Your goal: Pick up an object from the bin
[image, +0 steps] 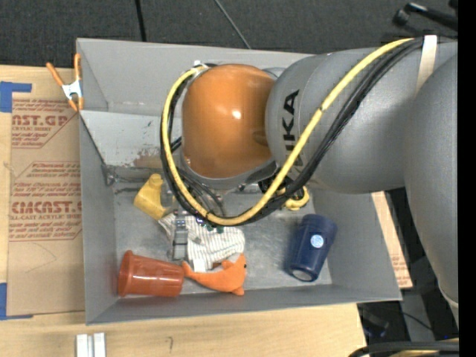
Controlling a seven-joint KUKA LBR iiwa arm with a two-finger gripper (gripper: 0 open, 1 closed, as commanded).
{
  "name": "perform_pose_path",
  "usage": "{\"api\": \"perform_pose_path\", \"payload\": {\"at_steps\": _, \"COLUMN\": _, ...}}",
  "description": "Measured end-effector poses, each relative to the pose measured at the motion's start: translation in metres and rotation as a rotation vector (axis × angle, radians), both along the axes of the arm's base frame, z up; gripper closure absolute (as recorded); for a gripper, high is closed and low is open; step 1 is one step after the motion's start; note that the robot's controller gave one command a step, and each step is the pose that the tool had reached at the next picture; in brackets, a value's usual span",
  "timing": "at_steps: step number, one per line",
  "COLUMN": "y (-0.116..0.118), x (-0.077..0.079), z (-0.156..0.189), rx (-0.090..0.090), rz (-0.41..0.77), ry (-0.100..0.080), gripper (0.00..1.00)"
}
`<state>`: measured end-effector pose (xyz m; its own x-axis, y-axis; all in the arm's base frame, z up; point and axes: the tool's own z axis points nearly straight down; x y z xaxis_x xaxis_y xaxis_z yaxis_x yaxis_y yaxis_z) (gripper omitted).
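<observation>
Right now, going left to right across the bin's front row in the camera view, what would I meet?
red-orange cup lying on its side → orange floppy piece → dark blue cup

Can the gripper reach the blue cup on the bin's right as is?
Probably yes. The blue cup lies alone on bare bin floor, nothing on or against it. The gripper is low by the white cloth to its left, so it must move over.

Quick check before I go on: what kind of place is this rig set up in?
Most likely a robotics lab's bin-picking test cell: a KUKA arm reaches into a grey metal bin holding unrelated odds, such as an orange cup and a dark blue cup.
</observation>
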<state>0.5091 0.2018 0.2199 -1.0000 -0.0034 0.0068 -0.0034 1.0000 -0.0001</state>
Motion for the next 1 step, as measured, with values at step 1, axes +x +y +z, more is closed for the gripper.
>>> {"api": "perform_pose_path", "payload": {"at_steps": 1, "y": -0.0012, "x": 0.002, "z": 0.0045, "rx": 0.002, "rz": -0.002, "ry": -0.008, "gripper": 0.0}}
